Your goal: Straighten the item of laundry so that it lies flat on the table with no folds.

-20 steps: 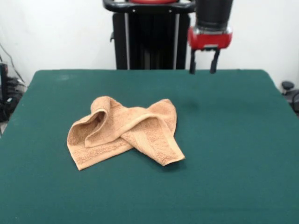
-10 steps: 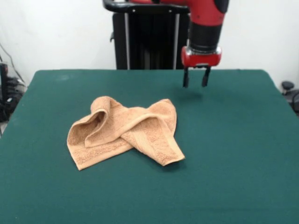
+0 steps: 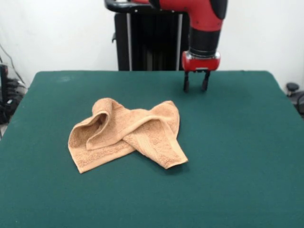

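The tan-orange towel [image 3: 127,133] lies crumpled on the dark green table [image 3: 237,156], left of centre. Two of its corners are folded over the middle and one flap points toward the front right. My gripper [image 3: 195,88] hangs from the red arm above the far part of the table, behind and to the right of the towel. Its two black fingers [image 3: 186,84] point down with a gap between them and hold nothing. It is apart from the towel.
The black pedestal [image 3: 152,40] stands behind the table's far edge. Cables and dark gear [image 3: 7,95] sit off the left side, and a small dark object [image 3: 292,88] off the right edge.
The arm has come down and moved left toward the towel, from the far right of the table toward its far middle. The towel has not moved.
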You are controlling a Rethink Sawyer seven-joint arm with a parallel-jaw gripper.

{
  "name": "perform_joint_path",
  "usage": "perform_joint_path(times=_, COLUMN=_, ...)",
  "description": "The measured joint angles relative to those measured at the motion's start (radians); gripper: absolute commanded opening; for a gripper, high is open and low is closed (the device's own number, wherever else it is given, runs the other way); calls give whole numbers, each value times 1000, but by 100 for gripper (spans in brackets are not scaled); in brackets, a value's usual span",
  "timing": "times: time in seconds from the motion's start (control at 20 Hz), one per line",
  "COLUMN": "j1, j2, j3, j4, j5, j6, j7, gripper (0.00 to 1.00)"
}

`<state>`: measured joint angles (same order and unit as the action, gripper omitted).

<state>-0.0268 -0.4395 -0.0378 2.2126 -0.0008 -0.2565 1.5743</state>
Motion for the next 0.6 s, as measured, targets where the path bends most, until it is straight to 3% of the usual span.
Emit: perform_joint_path(times=0.6, j1=-9, j2=6, j3=0, j4=16, j5=0, j6=2, j7=0, gripper=100)
